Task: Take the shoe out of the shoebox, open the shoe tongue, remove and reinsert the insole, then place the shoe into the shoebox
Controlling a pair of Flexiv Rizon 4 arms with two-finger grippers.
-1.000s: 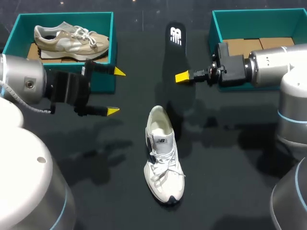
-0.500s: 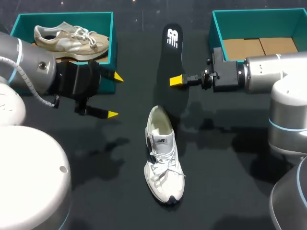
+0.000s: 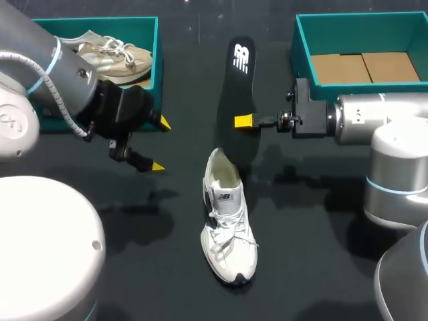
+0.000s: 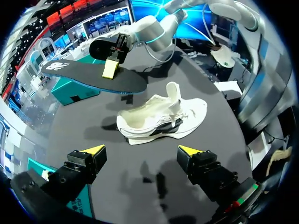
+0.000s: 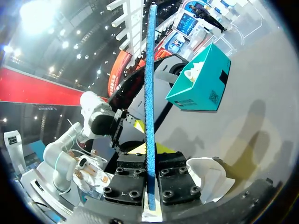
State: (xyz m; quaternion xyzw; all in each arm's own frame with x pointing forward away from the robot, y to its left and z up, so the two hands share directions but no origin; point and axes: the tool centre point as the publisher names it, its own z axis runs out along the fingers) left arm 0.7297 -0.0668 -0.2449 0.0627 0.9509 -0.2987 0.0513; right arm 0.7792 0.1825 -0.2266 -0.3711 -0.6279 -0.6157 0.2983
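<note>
Now my right claw pinches the black insole mid-length, its long axis nearly in line with the white shoe on the table, whose heel end points at it. My left claw hangs wide (nothing in it) beside the shoe. Only the right wrist view shows the insole edge-on in the grip.

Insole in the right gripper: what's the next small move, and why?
Probably ease the insole down toward the opening of the white shoe: the right gripper is shut on it just beyond the heel, the shoe looks empty, and the left gripper is open nearby.
</note>
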